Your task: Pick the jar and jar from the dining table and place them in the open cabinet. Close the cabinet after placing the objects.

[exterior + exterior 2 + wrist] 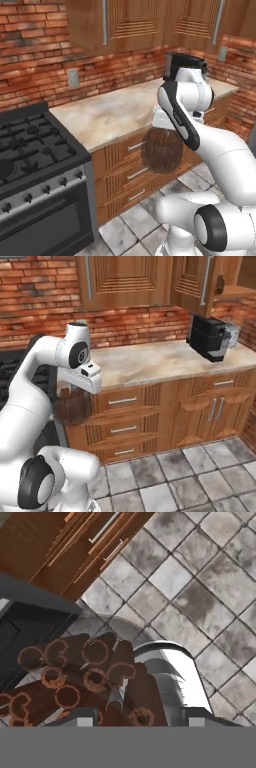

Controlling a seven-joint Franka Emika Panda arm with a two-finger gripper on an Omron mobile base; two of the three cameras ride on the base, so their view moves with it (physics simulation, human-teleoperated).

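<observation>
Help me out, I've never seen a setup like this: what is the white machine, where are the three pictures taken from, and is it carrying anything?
It is a white robot arm on a driving base in a rendered kitchen. Two cameras ride behind it, left and right; the third looks along its hand. The gripper is shut on a clear glass jar of upright brown sticks, held low before the wooden drawers. A black coffee machine stands on the marbled counter, a stove beside it, and wooden wall cabinets hang above.
</observation>
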